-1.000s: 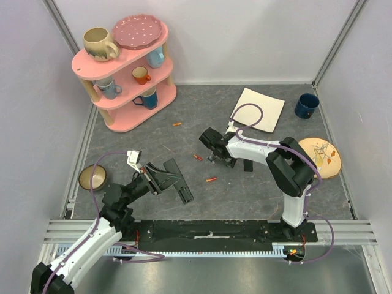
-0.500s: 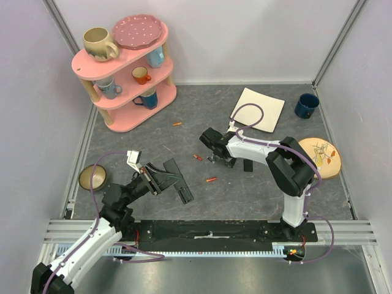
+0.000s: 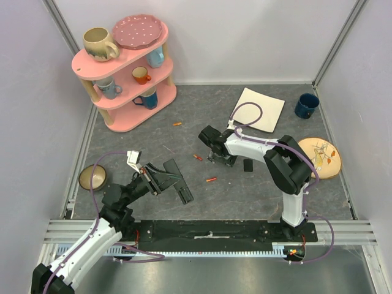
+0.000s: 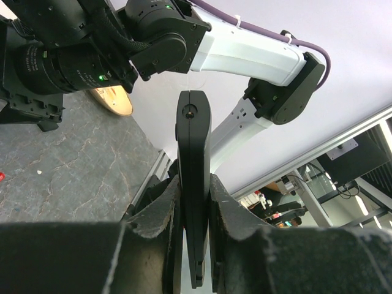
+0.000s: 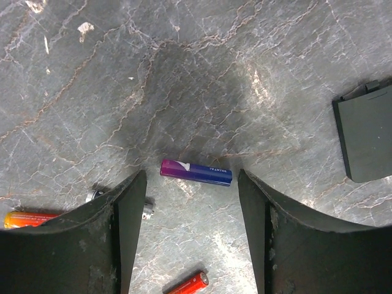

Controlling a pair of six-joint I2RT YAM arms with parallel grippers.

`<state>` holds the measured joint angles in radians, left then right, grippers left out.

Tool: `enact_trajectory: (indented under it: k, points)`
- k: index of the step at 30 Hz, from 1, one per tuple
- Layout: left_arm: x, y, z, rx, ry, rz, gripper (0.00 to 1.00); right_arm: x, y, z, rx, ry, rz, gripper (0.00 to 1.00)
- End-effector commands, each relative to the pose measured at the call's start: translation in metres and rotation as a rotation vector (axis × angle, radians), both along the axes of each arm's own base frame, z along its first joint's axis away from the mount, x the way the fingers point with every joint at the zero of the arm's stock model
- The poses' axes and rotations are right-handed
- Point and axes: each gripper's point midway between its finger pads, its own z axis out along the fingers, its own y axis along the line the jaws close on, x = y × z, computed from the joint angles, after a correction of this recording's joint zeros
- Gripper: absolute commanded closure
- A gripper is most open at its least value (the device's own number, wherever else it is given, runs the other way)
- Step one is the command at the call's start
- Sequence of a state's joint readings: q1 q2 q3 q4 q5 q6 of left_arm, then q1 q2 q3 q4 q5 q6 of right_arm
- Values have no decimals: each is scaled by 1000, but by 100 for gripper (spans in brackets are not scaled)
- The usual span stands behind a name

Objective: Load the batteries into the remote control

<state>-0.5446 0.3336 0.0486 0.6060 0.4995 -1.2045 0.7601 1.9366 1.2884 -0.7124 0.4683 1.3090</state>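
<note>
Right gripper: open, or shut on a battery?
Open. In the right wrist view the right gripper has its jaws well apart, and the purple-blue battery lies flat on the table between them, ungripped.

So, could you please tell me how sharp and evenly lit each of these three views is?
Top external view: evenly lit and sharp, with soft shadows. Left wrist view: the remote control is crisp against a bright wall, while the left gripper below is dark and blurred. Right wrist view: the blue-purple battery is sharp, a shadow patch lying on the table above it.
</note>
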Motion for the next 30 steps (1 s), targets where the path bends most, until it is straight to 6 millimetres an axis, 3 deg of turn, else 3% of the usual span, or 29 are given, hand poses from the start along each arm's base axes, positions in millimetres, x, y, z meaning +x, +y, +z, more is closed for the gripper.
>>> enact_trajectory:
  k: [1, 8, 23, 25, 30]
  points:
    - [-2, 1, -93, 97, 173, -4, 98, -2, 1, -30, 32, 45, -74, 32]
    - [-3, 1, -93, 98, 174, -7, 98, -3, 1, -34, 31, 55, -79, 36]
    - [-1, 1, -93, 99, 176, 0, 98, -26, -11, -42, -9, 79, -31, 55]
    - [-1, 1, -92, 98, 173, -2, 98, -26, -13, -39, -31, 71, 0, 61]
    - [-2, 1, -91, 101, 172, -8, 98, -17, -24, -3, -134, -10, 128, 67]
